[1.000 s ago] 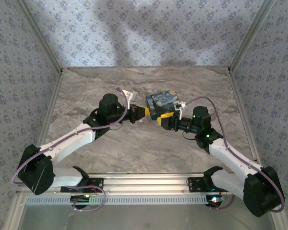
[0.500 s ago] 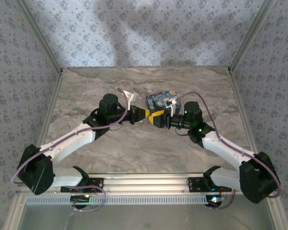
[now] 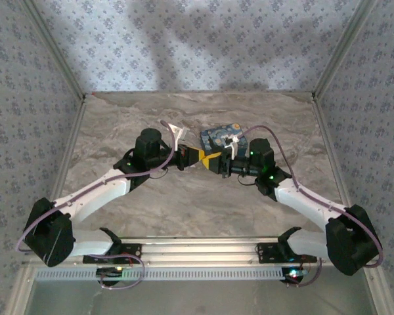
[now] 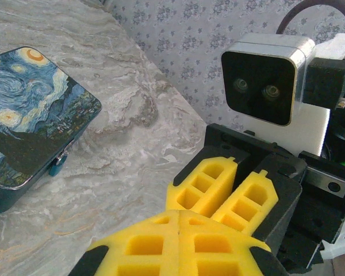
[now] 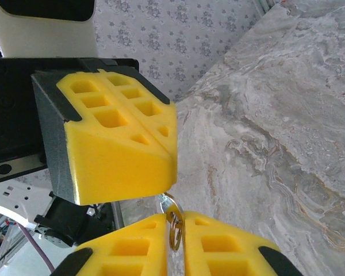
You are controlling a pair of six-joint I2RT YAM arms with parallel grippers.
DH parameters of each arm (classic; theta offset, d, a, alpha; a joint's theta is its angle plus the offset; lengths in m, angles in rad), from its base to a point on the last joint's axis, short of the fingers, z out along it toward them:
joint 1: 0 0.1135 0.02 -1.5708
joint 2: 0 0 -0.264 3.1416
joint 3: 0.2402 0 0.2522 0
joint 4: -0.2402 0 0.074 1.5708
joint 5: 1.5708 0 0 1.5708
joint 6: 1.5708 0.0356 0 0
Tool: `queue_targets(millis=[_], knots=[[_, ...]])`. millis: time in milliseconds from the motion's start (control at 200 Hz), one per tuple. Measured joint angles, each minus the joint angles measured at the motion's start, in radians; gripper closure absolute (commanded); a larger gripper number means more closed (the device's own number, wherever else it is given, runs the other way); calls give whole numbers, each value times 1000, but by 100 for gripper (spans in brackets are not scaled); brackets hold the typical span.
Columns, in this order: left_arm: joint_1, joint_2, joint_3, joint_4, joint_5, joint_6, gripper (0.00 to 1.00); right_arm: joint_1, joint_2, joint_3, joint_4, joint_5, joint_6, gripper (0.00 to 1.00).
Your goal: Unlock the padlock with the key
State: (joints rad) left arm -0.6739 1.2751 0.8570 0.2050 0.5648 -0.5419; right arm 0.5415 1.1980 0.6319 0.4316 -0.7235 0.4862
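The key, a small metal blade on a ring, sits edge-on between my right gripper's yellow fingers, which are shut on it. Its blade runs up to the tip of my left gripper's fingers. In the left wrist view my left gripper is pressed shut, with the right gripper's fingers tip to tip against it. From above, the left gripper and right gripper meet just in front of the blue night-sky box. The tiny padlock hangs on that box's front edge.
The painted box lies flat on the marble table, left of both grippers in the left wrist view. Patterned walls close in the back and sides. Bare tabletop stretches in front of and beside the arms.
My right arm has swung left and brought its gripper up against the left gripper's tip. The left arm and the box have stayed put.
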Motion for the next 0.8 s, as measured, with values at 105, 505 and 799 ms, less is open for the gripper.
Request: queue_targets(millis=[105, 505, 799], knots=[[0, 0, 0, 0, 0, 0, 100, 0, 0, 0, -1, 1, 0, 93], [0, 1, 2, -20, 11, 27, 75, 0, -18, 0, -43, 20, -15, 100], [34, 2, 39, -72, -41, 26, 38, -69, -78, -29, -133, 104, -14, 100]])
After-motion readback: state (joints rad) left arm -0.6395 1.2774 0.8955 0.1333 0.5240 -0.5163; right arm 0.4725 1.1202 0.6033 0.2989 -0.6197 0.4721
